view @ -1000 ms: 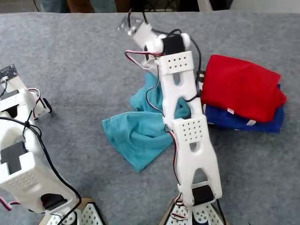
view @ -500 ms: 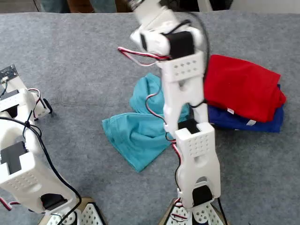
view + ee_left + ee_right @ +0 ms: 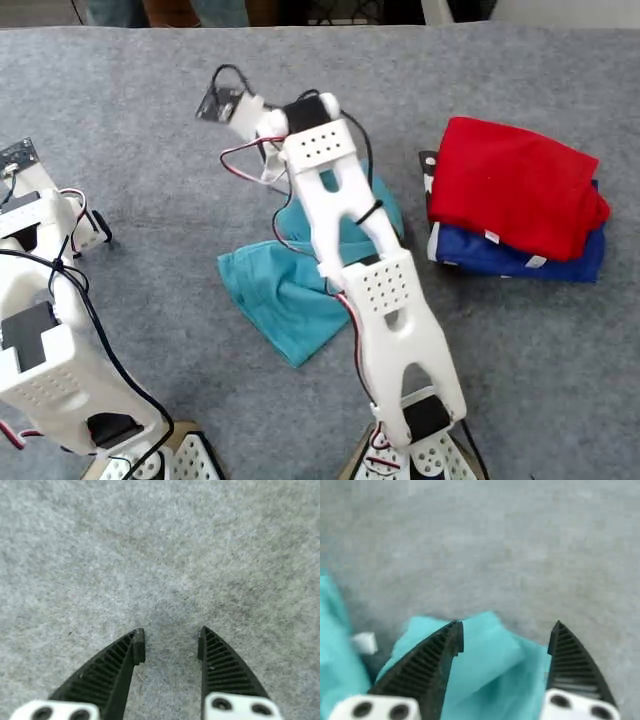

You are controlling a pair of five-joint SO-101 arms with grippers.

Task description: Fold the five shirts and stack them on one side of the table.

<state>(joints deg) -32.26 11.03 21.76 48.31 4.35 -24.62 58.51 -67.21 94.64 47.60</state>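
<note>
Teal shirt (image 3: 285, 290) lies crumpled, so I hold the right pincer (image 3: 506, 630) spread over its edge. Left pincer (image 3: 170, 637) waits, spread too.

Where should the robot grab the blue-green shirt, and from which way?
Probably the loose corner flap of the teal shirt that lies between the right gripper's open jaws, coming down from above. The shirt lies crumpled and low on the grey table, so only a raised fold or free edge like this one gives something to pinch.
</note>
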